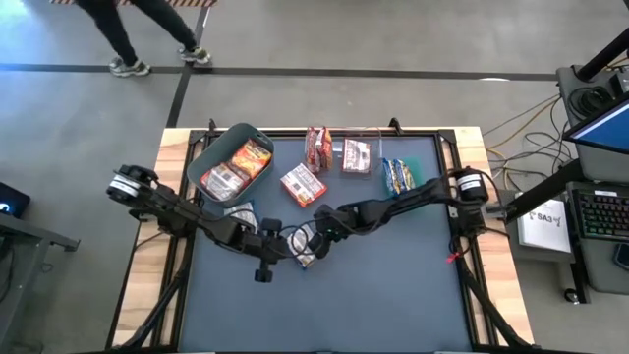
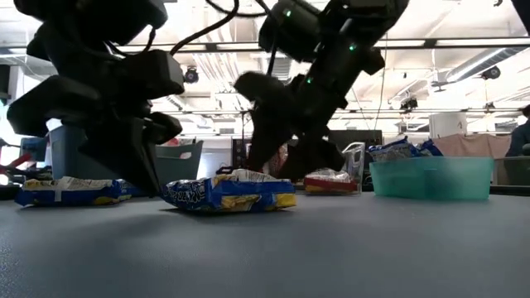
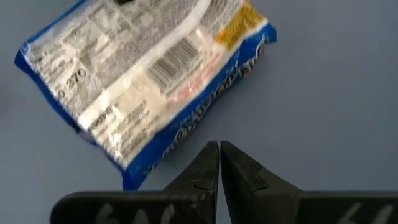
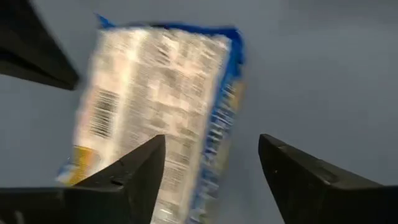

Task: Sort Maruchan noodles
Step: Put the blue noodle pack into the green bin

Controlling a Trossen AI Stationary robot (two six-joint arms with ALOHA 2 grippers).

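A blue-and-white noodle packet point(image 1: 307, 254) point(image 2: 230, 194) lies flat mid-table, barcode side up in both wrist views point(image 3: 149, 81) point(image 4: 155, 106). My left gripper point(image 3: 219, 149) point(image 1: 283, 246) is shut, its tips right at the packet's long blue edge. My right gripper point(image 4: 211, 149) point(image 1: 319, 234) hangs open over the packet, pointing down. One of its fingers is over the wrapper, the other over bare table. A second blue-and-white packet point(image 1: 236, 211) point(image 2: 70, 192) lies beside the grey bin. My left gripper has its shut fingertips point(image 3: 208, 155) beside the packet's long edge point(image 3: 180, 165), coming in low from the table's left; whether they touch it I cannot tell. My right gripper stands open above the packet; whether a finger point(image 4: 146, 165) touches the wrapper I cannot tell.
The grey bin point(image 1: 201, 162) at far left holds orange-red packets. A maroon-and-white packet point(image 1: 303, 184) lies loose on the table, another point(image 1: 317, 146) lies in the clear bin point(image 1: 356, 155). The green bin point(image 1: 418, 167) point(image 2: 431, 178) holds blue-and-white packets. A person walks past the far edge.
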